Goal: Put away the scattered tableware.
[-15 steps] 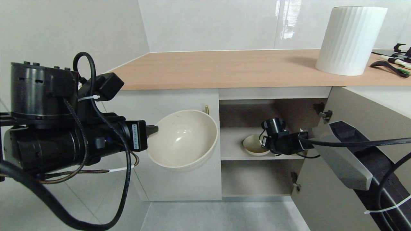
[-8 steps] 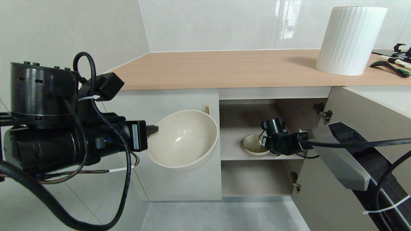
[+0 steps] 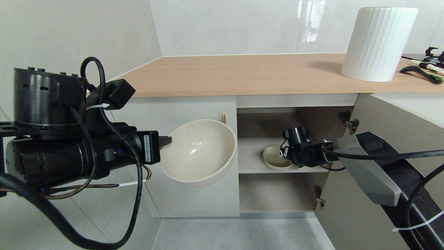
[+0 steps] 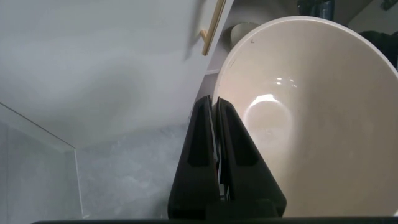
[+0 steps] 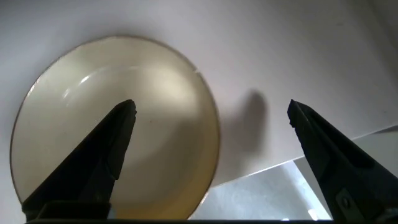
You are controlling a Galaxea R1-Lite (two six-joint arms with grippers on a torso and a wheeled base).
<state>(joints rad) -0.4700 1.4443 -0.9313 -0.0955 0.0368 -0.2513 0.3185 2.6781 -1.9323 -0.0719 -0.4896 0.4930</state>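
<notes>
Large bowl (image 3: 199, 151), centre-left: rim pinched by left gripper (image 3: 165, 141), awaiting stowage; small bowl (image 3: 272, 158), centre-right shelf (image 3: 253, 152): seemingly stowed, right gripper (image 5: 211, 118) spread wide over it.

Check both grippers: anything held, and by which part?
Left gripper is shut on the large bowl, at its rim. Right gripper is open by the small bowl on the shelf, holding nothing.

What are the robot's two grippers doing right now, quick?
Left gripper: fingers closed on the rim of the big bowl.
Right gripper: fingers open, holding nothing, by the small bowl.
</notes>
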